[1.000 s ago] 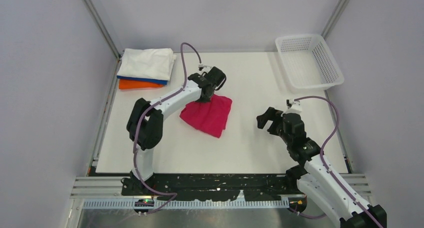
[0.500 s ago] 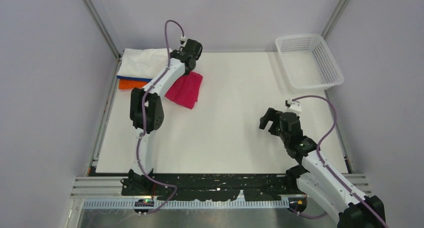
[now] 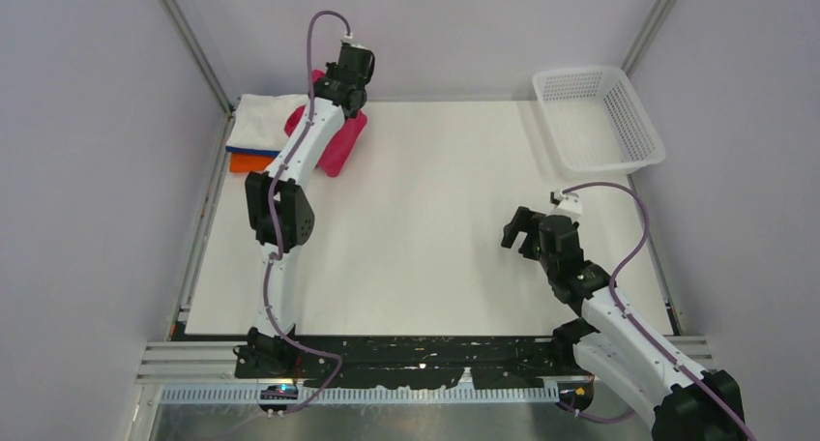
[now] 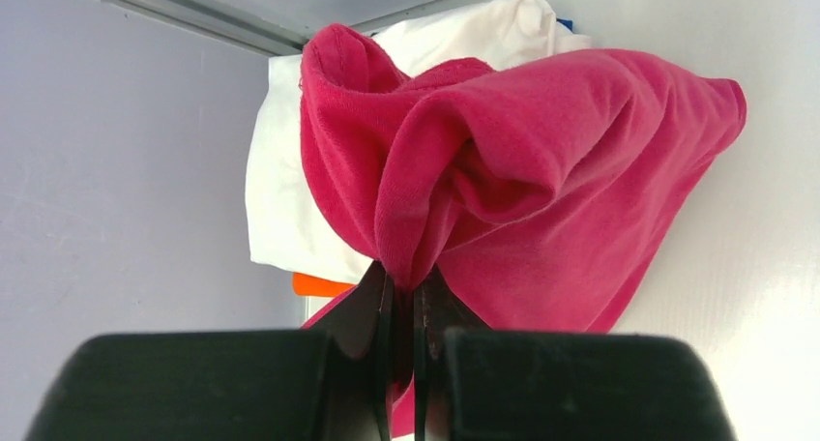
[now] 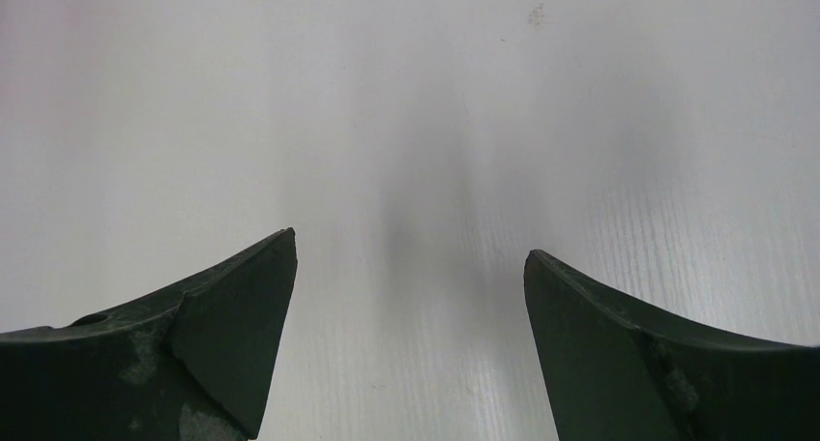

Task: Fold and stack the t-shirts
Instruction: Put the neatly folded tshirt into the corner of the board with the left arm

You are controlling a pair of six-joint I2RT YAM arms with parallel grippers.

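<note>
The left claw (image 4: pixel 401 294) is clamped on a bunched fold of the magenta-red shirt (image 4: pixel 541 170), a grip clear only from its wrist. Overhead, that shirt overlaps the white shirt (image 3: pixel 266 122) at the far-left corner of the desk (image 3: pixel 435 219). The right claw (image 5: pixel 411 257) is spread apart.

So the left gripper (image 4: pixel 403 279) is swinging way out toward the far-left corner, hauling the magenta-red shirt (image 3: pixel 340 143) off the middle of the table (image 3: pixel 454 219). The shirt is bunched up in the grip, off the table like a second ago, and it's now hanging partly over the folded white shirt (image 3: pixel 259 120).
</note>
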